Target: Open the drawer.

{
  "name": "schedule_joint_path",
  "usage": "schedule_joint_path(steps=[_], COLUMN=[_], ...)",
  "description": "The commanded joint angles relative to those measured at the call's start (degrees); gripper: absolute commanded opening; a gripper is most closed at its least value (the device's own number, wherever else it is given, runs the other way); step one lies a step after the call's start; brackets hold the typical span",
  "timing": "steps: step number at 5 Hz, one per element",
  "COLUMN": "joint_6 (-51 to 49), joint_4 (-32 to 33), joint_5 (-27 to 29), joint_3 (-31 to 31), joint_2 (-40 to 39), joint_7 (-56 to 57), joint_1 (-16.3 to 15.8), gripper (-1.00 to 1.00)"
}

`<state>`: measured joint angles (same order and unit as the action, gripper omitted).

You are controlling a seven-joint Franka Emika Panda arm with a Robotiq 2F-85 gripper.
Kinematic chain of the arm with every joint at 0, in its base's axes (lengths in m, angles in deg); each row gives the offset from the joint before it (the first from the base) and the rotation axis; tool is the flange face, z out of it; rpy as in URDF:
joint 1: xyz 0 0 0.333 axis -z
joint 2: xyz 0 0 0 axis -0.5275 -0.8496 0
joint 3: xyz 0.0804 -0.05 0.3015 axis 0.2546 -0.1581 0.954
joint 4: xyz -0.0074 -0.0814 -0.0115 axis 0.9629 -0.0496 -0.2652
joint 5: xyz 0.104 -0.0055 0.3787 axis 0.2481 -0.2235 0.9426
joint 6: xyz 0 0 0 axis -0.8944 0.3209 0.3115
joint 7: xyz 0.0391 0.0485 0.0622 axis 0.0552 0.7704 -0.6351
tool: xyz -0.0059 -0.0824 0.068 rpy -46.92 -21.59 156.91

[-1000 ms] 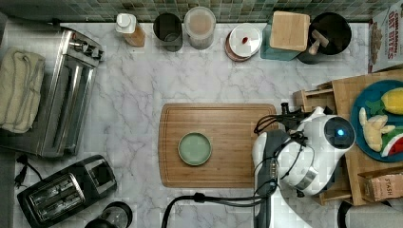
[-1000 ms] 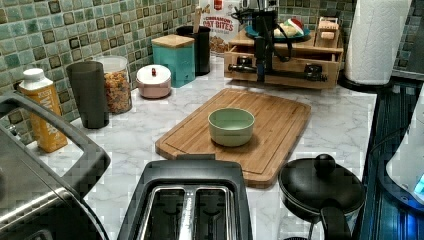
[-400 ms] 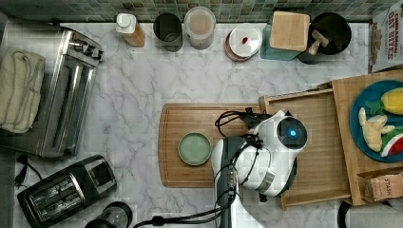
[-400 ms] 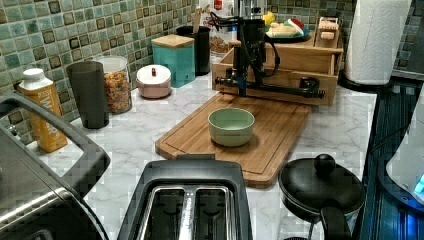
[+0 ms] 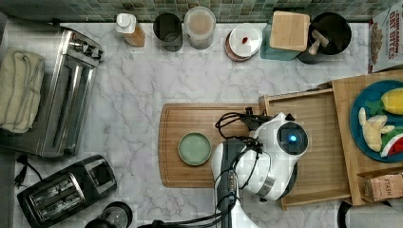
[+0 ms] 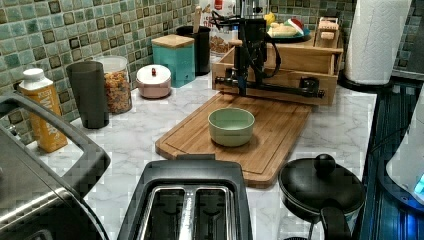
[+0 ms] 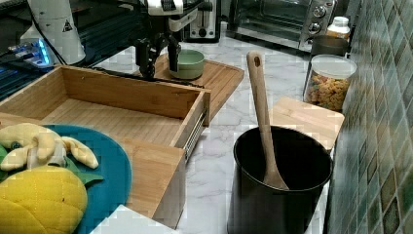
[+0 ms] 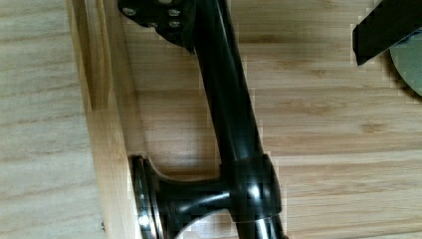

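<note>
Drawer (image 7: 122,114): light wood, shallow, plank bottom bare, pulled well out of its wooden cabinet (image 7: 156,180) so that its front overhung the near edge of the cutting board (image 6: 270,125). We judged the opening largely done, perhaps complete.

Handle (image 6: 272,89): long black bar on the drawer's front, carried on round black standoffs, seen close in the wrist view (image 8: 234,129).

Gripper (image 6: 242,87): at the handle, toward the end nearer the canisters. It was open, not clamped on the bar. We took its place at the front as the natural one for hauling the drawer straight out along its runners.

Cutting board: grooved wood, just in front of the drawer, bearing a green bowl (image 6: 231,126) clear of the handle.

Blue plate (image 5: 375,118): on the cabinet top above the drawer, holding toy fruit.

Counter (image 5: 133,95): white marble, reaching out from the cutting board. Beyond the board stood a toaster (image 5: 66,190), a toaster oven (image 5: 66,95), canisters and a black pot of utensils (image 7: 282,180), along a green tiled wall.
</note>
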<state>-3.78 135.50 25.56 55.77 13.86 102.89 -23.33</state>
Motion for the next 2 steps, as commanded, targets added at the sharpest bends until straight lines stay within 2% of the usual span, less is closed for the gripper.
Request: schedule_joint_path(steps=[1, 2], joint_6=[-2.0, -2.0], joint_4=[2.4, 2.4], joint_5=[4.7, 4.7], joint_3=[9.1, 9.0], joint_2=[1.8, 1.8], joint_7=[-2.8, -2.8], joint_1=[-7.8, -7.9], gripper=[1.00, 1.00])
